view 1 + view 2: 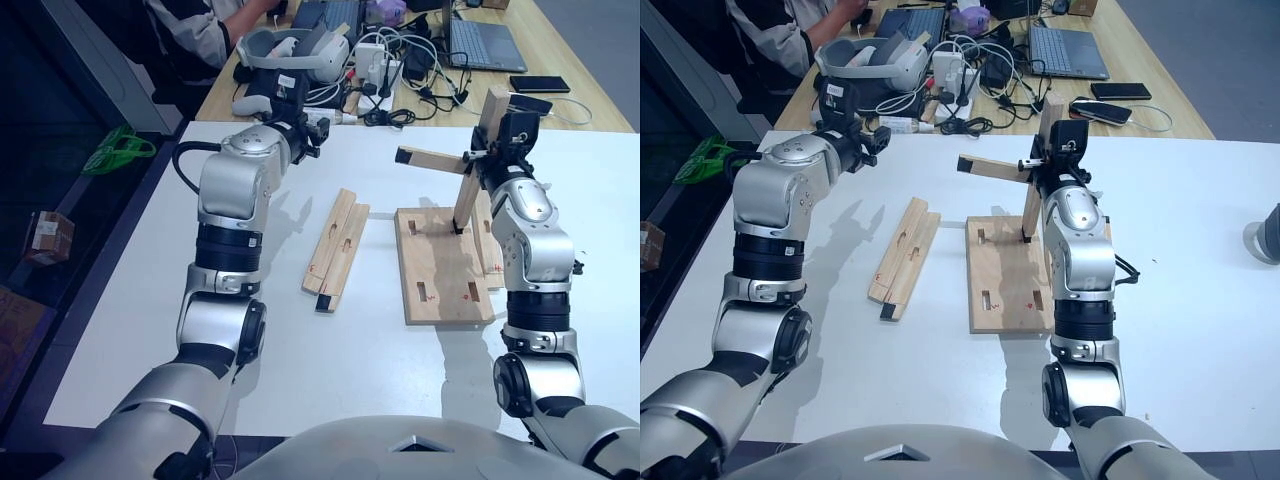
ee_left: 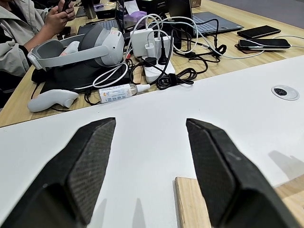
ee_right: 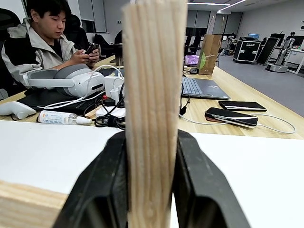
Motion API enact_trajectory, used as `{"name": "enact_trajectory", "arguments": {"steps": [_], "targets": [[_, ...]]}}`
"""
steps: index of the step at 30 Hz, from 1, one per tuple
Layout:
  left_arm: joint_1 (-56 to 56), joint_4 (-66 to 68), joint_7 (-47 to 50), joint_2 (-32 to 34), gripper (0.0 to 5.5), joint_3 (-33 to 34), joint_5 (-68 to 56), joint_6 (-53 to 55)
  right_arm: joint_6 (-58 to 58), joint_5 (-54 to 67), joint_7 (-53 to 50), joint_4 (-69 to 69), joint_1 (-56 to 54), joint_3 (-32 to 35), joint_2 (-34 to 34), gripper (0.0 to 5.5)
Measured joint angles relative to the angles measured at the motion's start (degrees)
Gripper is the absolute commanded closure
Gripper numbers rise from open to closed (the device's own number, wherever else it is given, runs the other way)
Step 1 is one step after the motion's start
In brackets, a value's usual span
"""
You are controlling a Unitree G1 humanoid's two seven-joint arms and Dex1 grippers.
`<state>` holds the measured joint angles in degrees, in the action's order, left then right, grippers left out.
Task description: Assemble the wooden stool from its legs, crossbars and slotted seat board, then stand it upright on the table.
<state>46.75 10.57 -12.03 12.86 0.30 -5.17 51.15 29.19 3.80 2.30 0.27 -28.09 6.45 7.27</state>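
A flat, pale wooden seat board with slots (image 1: 445,265) lies right of centre on the white table (image 1: 300,380), with two loose wooden bars (image 1: 337,248) just left of it. The right gripper (image 3: 151,190) clamps an upright wooden leg (image 1: 466,200) that stands on the board's far part. Far left, the left gripper (image 2: 149,137) hovers, fingers spread and empty.

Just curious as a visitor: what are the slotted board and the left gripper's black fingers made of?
The slotted board: likely bare wood, pale tan and matte, no gloss. Fingers of the left gripper: matte black with fine woven-looking texture, perhaps carbon fibre or textured plastic.
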Motion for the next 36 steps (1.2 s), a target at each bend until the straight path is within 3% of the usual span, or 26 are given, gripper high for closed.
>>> {"name": "enact_trajectory", "arguments": {"steps": [5,10,16,30,36], "targets": [[0.0,-0.1,0.0,0.0,2.75,-0.4,0.0,0.0,-0.8,0.3,0.5,0.5,0.1,0.0,0.1,3.61],[0.0,-0.1,0.0,0.0,2.75,-0.4,0.0,0.0,-1.0,0.4,0.0,0.6,0.4,0.5,0.0,3.61],[0.0,-0.1,0.0,0.0,2.75,-0.4,0.0,0.0,1.1,1.9,-0.5,0.6,1.9,1.7,-0.2,4.50],[0.0,-0.1,0.1,0.0,2.75,-0.5,0.0,0.0,0.1,1.8,1.3,-4.2,6.4,-0.8,0.8,4.50],[0.0,-0.1,0.0,0.0,2.75,-1.0,0.1,-0.1,-8.1,0.6,3.3,-4.8,11.3,-4.6,3.0,4.50]]}}
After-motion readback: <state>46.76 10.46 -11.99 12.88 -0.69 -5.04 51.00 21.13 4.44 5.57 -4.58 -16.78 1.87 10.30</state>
